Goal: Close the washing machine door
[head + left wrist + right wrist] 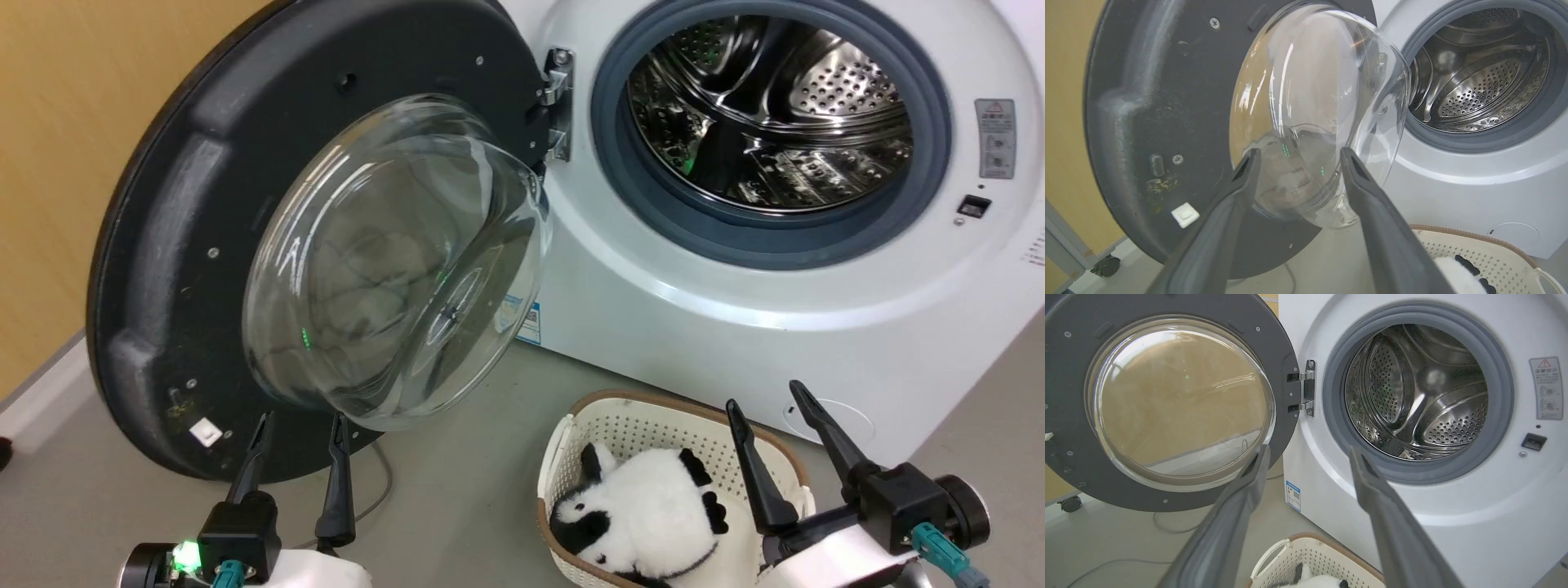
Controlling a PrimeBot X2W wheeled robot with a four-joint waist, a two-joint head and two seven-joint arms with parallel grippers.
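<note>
Head view: round black glass-bowled washing machine door (163,269) wide open, upper left, hinged to white steel-drummed washing machine (735,327). Left gripper (302,418), right gripper (761,394): fingers released, empty. Left wrist view: fingers spread before door glass. Right wrist view: fingers spread before washing machine's white front.

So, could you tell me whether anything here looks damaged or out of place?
Nothing looks broken or spilled. The washing machine door has yellowish scuffs low on its inner side, and a basket holding a panda toy sits on the floor close before the washing machine, possibly within the door's swing.
</note>
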